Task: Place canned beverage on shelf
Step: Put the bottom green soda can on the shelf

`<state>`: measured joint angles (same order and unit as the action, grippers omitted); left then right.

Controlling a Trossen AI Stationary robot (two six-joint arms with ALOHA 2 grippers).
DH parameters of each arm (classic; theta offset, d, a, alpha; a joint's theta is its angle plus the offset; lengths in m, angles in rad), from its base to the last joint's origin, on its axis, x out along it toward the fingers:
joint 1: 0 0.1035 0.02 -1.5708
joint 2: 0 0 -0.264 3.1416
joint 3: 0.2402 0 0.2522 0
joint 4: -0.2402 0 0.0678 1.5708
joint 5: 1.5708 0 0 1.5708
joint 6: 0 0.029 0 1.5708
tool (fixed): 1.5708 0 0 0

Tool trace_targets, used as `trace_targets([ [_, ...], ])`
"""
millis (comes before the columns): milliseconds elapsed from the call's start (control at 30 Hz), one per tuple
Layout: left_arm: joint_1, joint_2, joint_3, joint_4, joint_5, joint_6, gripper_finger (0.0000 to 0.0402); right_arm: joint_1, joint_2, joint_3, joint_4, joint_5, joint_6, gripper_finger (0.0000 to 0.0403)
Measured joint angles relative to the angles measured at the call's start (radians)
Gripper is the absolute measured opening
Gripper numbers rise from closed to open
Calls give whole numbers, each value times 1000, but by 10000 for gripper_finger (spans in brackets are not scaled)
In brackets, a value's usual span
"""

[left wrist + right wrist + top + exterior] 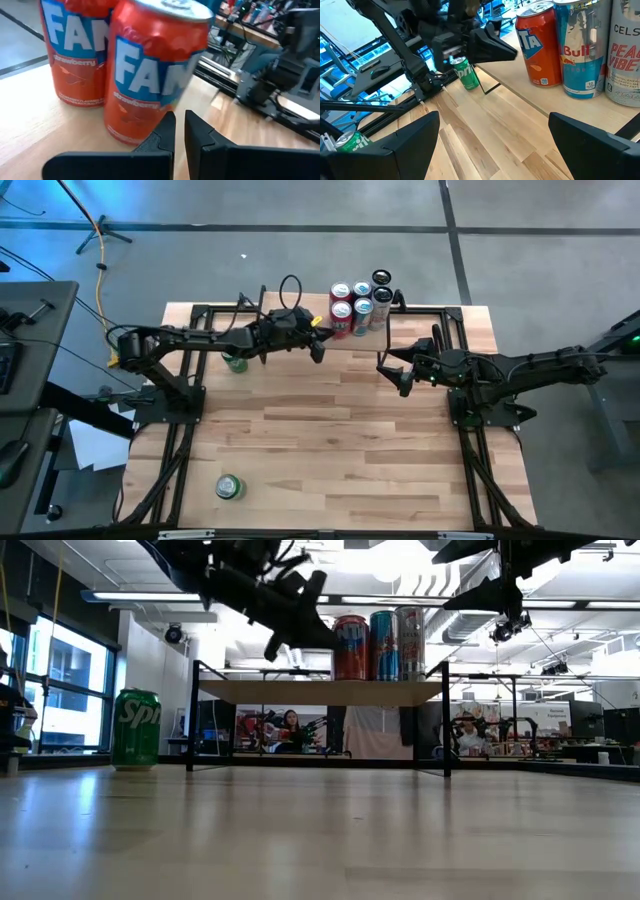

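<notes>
If reaching for the green can (235, 362) next, means backing up: stands upright on the table (330, 440), left of the shelf (320, 692), behind the left claw (318, 350), pinched shut, empty; right claw (392, 372), spread wide, empty, farther off.

1. The left arm (190, 338) is showing dark, jointed links with a black cable looping above its wrist.
2. The right arm (540, 366) is showing matching dark links.
3. Both are ending in blocky, matte black fingers (410, 142).
</notes>
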<state>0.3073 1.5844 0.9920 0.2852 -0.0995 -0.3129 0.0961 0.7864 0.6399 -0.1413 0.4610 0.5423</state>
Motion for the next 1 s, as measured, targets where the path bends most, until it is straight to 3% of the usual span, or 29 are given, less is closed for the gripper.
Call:
trace_targets([
  [167,8,-129,0,-154,12,66,0,0,0,0,0,0,0,360],
  [433,-41,-471,-9,-417,42,107,0,0,0,0,1,3,-6,360],
  [733,-226,-850,-219,-404,-20,19,0,0,0,0,60,-3,-27,360],
  [1000,-278,-1049,-300,-331,-71,59,0,0,0,0,297,-81,-124,360],
])
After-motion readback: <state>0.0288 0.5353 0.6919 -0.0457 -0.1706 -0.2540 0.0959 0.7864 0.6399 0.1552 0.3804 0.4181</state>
